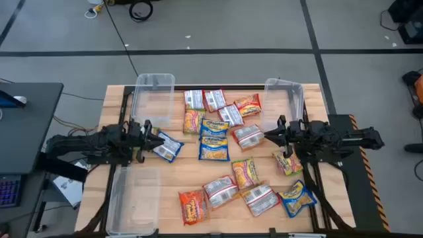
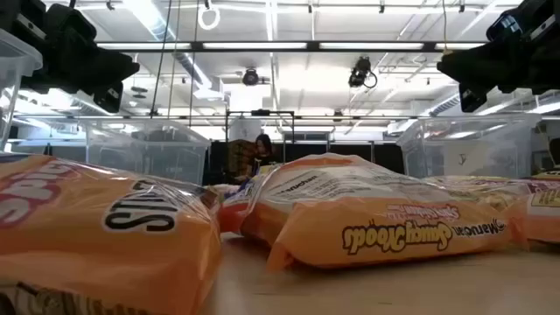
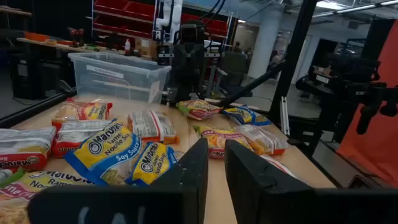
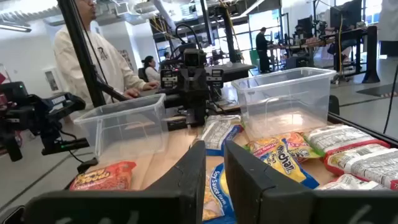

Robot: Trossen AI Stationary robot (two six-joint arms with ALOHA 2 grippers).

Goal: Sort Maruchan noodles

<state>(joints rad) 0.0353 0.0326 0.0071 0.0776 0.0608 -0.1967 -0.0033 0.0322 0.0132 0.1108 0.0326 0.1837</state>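
Observation:
Several Maruchan noodle packets lie flat on the wooden table [image 1: 310, 198]. There are blue-and-yellow ones [image 1: 213, 139] in the middle, an orange-red one [image 1: 193, 205] near the front, and silver-backed ones [image 1: 220, 190]. One blue-and-silver packet [image 1: 168, 147] lies just beside my left gripper [image 1: 157, 140]. That gripper hangs above the table at the left, slightly open and empty [image 3: 216, 168]. My right gripper [image 1: 268, 136] hangs above the table at the right, slightly open and empty [image 4: 214, 168], pointing at a silver packet [image 1: 249, 135]. In the low view both grippers [image 2: 105, 74] [image 2: 464, 74] are well above the packets [image 2: 385, 219].
A clear bin [image 1: 153, 96] stands at the far left, a second [image 1: 287, 96] at the far right and a third [image 1: 132, 198] at the near left. More packets [image 1: 297, 197] lie at the near right. A person in white [image 4: 93, 56] stands beyond the table.

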